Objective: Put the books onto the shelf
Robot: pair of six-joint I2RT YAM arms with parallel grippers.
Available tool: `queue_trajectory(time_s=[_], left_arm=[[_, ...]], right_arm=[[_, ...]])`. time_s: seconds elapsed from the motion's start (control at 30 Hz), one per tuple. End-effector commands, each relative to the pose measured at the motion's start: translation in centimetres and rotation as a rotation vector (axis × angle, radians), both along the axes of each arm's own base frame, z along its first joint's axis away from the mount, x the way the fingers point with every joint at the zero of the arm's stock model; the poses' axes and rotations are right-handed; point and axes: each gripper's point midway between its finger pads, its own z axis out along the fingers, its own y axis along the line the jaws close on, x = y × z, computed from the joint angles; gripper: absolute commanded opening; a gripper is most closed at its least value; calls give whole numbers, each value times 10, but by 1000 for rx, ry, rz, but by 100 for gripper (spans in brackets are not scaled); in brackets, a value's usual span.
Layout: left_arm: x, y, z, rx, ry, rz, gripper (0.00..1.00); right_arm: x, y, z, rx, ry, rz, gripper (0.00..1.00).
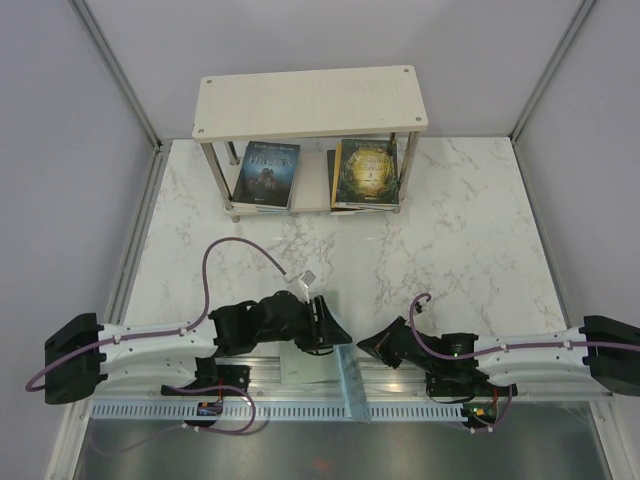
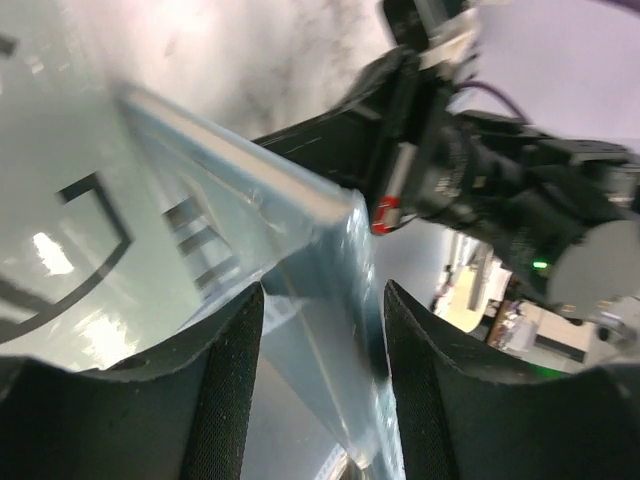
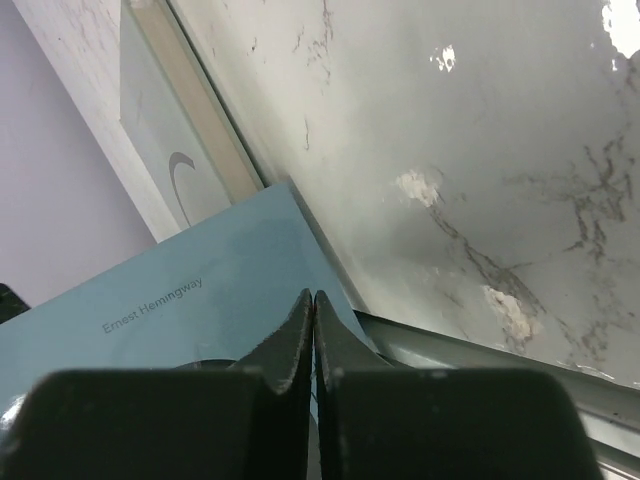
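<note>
Books already lie on the lower board of the shelf (image 1: 310, 100): a dark blue one (image 1: 266, 172) at left, a green-gold stack (image 1: 367, 170) at right. At the near edge of the counter (image 1: 450, 230), a pale book (image 1: 303, 367) lies flat. Your left pincer (image 2: 323, 288) stands half apart astride the teal book (image 1: 352, 385); you cannot tell whether it pinches. Your right pincer (image 3: 313, 295) is pressed shut, empty, low beside that teal book, at its right. At least these two are left to shelve.

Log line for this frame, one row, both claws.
stage: pickup | left claw: around teal book edge, grip unclear | right claw: shut, beside same book, at its right | shelf: blue book, green book on lower tier
</note>
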Motion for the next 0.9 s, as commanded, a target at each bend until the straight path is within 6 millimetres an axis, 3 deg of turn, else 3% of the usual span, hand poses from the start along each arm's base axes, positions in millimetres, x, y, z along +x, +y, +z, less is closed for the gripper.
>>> queue_trajectory(time_s=[0.0, 0.13, 0.23, 0.27, 0.33, 0.37, 0.5, 0.57, 0.6, 0.63, 0.67, 0.7, 0.73, 0.77, 0.87], left_arm=[[-9, 17, -22, 154, 32, -37, 56], [-10, 28, -22, 155, 44, -9, 57], [-8, 38, -23, 158, 38, 26, 49], [-8, 43, -28, 175, 41, 36, 35], [-9, 45, -28, 171, 42, 38, 19], [-5, 47, -29, 177, 26, 57, 3], [-1, 48, -26, 183, -17, 48, 2], [6, 47, -19, 183, -80, 47, 2], [11, 50, -18, 206, -111, 62, 2], [21, 51, -6, 206, -167, 64, 2], [28, 53, -1, 214, -197, 67, 2], [35, 54, 7, 207, -220, 66, 2], [38, 51, 22, 170, -229, 39, 2], [61, 61, 28, 173, -259, 79, 2], [97, 80, 56, 104, -303, 119, 2]], right_arm=[[5, 0, 4, 16, -4, -30, 0], [5, 1, 4, 8, -6, -30, 0], [5, 3, 4, 0, -6, -26, 0], [5, 3, 4, -1, -6, -26, 0], [6, 3, 4, -7, -7, -28, 0], [6, 3, 3, -8, -8, -29, 0], [11, 0, 10, -5, -45, -44, 0], [19, 1, 24, 1, -115, -41, 0], [28, -1, 42, 31, -182, -68, 5], [32, -2, 51, 6, -265, -36, 19], [36, 1, 71, 27, -322, -36, 38], [41, -1, 89, 49, -376, -45, 80], [47, -4, 102, 35, -433, -56, 95], [50, -3, 121, 17, -508, -38, 98], [60, -4, 160, -23, -640, -18, 98]])
